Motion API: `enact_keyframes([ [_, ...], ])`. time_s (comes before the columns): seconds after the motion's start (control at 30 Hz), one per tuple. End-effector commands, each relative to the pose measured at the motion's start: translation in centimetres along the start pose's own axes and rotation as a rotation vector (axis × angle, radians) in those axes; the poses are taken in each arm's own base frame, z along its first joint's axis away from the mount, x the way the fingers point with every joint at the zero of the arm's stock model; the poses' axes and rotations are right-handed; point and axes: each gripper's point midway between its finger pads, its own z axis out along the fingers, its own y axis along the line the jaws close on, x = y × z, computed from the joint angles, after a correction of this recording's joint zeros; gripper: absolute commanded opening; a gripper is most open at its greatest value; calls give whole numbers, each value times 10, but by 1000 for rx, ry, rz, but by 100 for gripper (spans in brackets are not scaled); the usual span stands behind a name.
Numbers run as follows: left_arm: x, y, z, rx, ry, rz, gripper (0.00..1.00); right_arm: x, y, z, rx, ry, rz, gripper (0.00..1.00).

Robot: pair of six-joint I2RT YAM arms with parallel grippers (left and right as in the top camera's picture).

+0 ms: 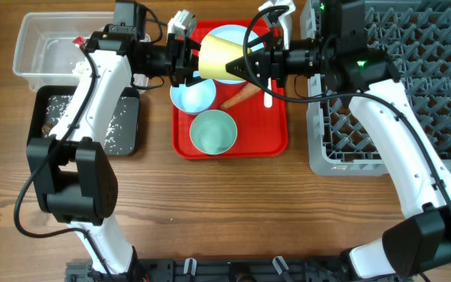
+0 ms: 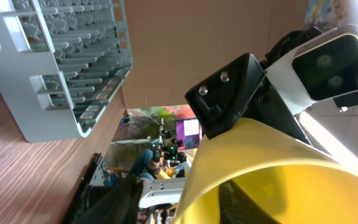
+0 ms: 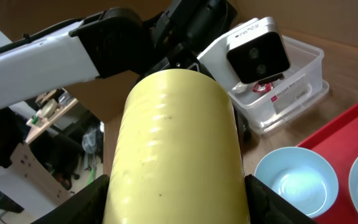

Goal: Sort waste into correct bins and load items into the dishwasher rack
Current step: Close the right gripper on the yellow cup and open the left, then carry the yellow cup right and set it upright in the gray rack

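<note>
We are passing the cup (image 1: 221, 56) rightward above the tray (image 1: 276, 129) for racking: right tool (image 1: 247, 64) clamping it; left tool (image 1: 188, 63), cannot tell.

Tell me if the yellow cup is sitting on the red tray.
No, the yellow cup is held sideways above the red tray.

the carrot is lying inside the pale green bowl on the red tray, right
Not quite. The carrot does lie on the red tray, but not inside the pale-green bowl. It rests on the tray's own floor, outside the bowl, which looks empty. The overhead view shows this.
</note>
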Motion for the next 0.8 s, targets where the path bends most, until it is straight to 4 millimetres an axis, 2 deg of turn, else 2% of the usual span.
enact_keyframes([
  [0.0,6,-17,0,17,5,44,46,-9,1,-15,-6,-27,32,58],
  [0.2,6,-15,0,8,2,51,51,-14,-25,-69,125,-86,129,59],
  [0.33,2,-7,0,-43,-15,50,51,3,-54,-117,333,-94,285,64],
  [0.4,-1,3,-1,-99,-34,50,51,15,-61,-140,444,-74,357,64],
  [0.53,-11,32,-7,-275,-93,45,51,30,-57,-180,663,6,459,64],
  [0.67,-17,69,-22,-501,-155,0,50,47,-41,-217,897,92,576,66],
  [0.77,-13,94,-38,-660,-183,-58,50,70,-31,-239,1040,161,694,66],
])
